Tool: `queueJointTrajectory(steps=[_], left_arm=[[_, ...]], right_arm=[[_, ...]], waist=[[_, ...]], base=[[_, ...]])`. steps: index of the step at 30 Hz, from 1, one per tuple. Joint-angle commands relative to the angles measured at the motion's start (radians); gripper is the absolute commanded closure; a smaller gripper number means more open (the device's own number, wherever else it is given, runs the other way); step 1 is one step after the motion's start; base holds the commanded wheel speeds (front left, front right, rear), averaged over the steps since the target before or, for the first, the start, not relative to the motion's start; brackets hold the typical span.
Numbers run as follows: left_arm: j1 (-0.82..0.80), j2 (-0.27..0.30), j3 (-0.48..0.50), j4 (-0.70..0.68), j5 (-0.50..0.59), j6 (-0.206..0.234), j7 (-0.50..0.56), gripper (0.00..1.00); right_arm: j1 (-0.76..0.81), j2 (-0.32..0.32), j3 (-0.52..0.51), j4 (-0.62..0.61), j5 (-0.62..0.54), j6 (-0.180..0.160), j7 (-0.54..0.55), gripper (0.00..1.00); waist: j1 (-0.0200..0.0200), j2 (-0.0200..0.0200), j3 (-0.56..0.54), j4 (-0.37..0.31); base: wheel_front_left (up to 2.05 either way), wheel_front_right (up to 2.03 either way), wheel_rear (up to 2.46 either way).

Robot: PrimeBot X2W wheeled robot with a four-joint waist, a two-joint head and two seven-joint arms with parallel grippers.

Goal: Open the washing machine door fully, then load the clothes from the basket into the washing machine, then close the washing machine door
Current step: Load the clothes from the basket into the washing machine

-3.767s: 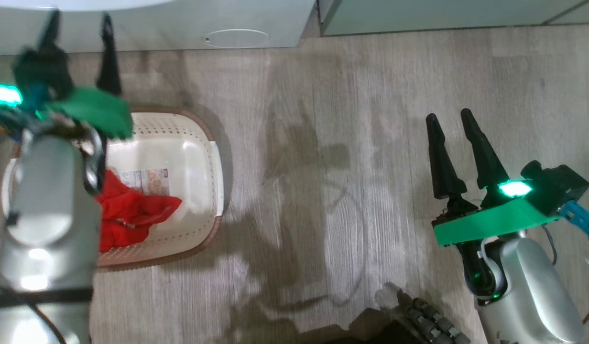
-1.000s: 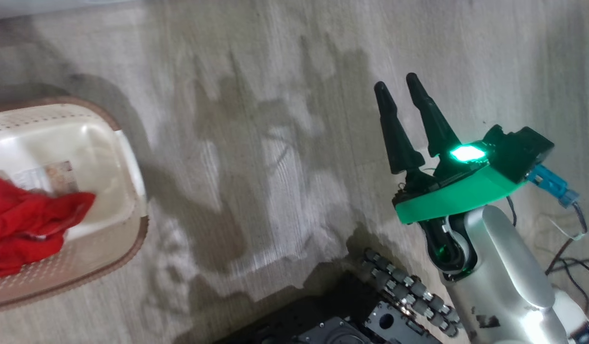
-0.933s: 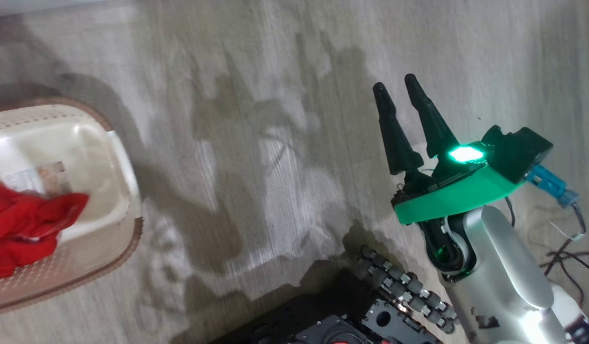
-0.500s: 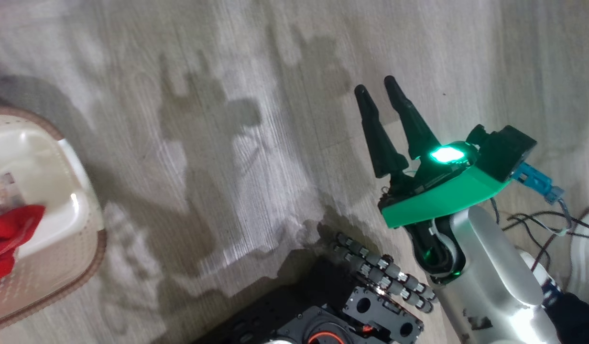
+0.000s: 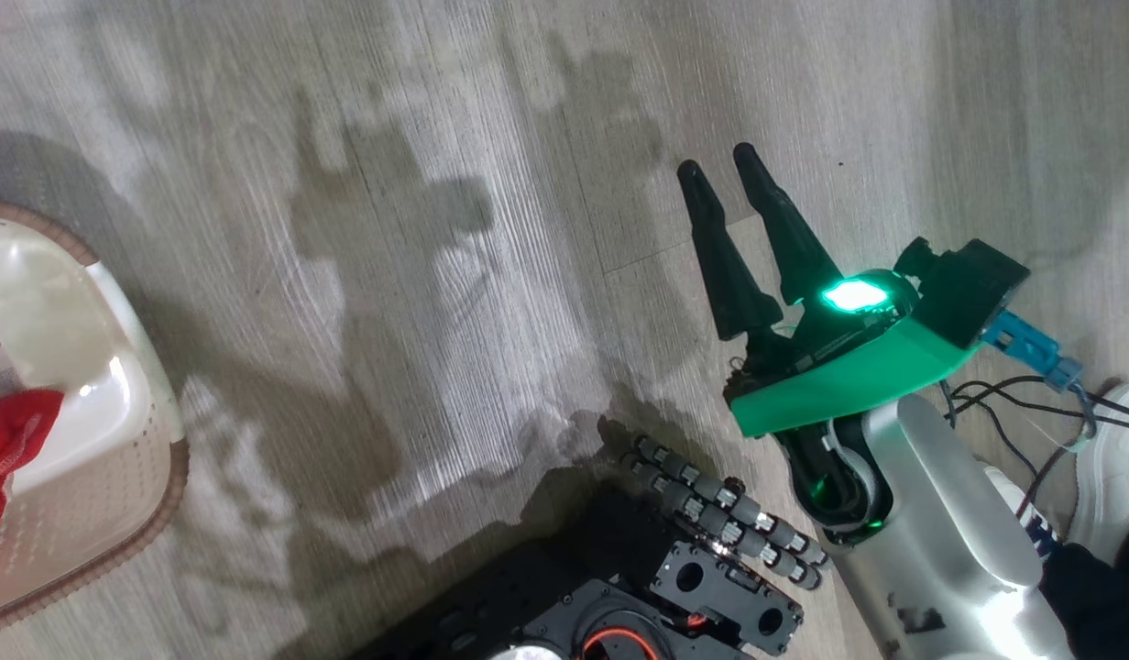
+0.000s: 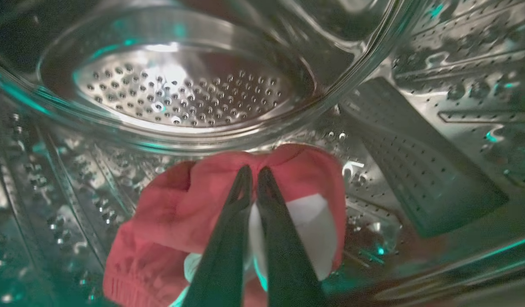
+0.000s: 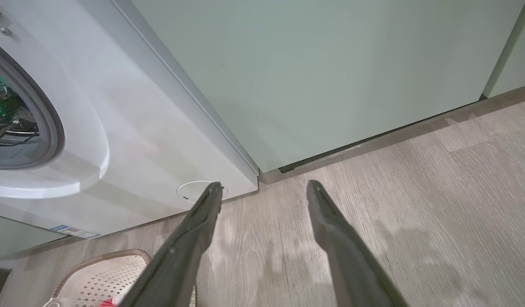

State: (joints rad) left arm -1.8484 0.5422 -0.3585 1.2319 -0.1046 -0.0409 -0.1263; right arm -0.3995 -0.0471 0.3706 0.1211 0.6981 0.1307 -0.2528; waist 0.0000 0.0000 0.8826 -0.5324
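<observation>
The right fingers (image 5: 725, 266) are two long, dark, matte cones, broad at the root and narrowing to blunt rounded tips. They spring from a black knuckle under a bright green plastic plate (image 5: 858, 390), where a small lamp (image 5: 853, 295) glows green-white. Behind it sits a boxy black camera housing (image 5: 972, 280) with a blue plug (image 5: 1027, 344) and thin black cables (image 5: 1004, 385). The forearm (image 5: 959, 522) is smooth, silver and rounded, with dark marks low down; its black wrist joint (image 5: 839, 486) shows a green gleam. The base (image 5: 711, 596) is black, drilled with round holes and edged by a row of small grey rollers (image 5: 729, 513). The left fingers (image 6: 228, 247) look alike — dark, slim, tapering.
</observation>
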Motion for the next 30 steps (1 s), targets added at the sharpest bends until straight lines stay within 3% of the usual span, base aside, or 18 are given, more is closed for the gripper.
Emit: queueJointTrajectory(steps=[1,2,3,14,30], left_arm=[[-0.054,0.019,-0.009,-0.024,-0.003,-0.001,-0.017,0.74],[-0.057,0.02,-0.013,-0.02,-0.001,0.0,-0.025,0.16],[-0.058,0.021,-0.015,-0.014,-0.002,0.0,-0.03,0.0],[-0.039,0.017,-0.027,0.024,-0.02,-0.015,-0.054,0.0],[0.275,-0.126,0.027,0.035,-0.151,-0.048,-0.131,0.0]], right_arm=[[0.034,-0.003,0.008,-0.027,0.005,0.0,-0.009,0.0],[0.034,-0.003,0.007,-0.026,0.005,0.0,-0.009,0.0],[0.033,-0.003,0.007,-0.025,0.006,0.0,-0.009,0.0],[0.003,-0.003,0.003,-0.009,-0.009,0.0,-0.009,0.0],[0.037,-0.003,-0.117,0.009,-0.153,0.0,-0.009,0.0]], waist=[[0.0,0.0,-0.001,0.0],[0.0,0.0,-0.002,0.0],[0.0,0.0,-0.003,0.0],[0.0,0.0,-0.056,0.012],[0.0,0.0,-0.282,0.205]], base=[[0.0,0.0,0.0],[0.0,0.0,0.0],[0.0,0.0,0.0],[0.0,0.0,0.0],[0.0,0.0,0.0]])
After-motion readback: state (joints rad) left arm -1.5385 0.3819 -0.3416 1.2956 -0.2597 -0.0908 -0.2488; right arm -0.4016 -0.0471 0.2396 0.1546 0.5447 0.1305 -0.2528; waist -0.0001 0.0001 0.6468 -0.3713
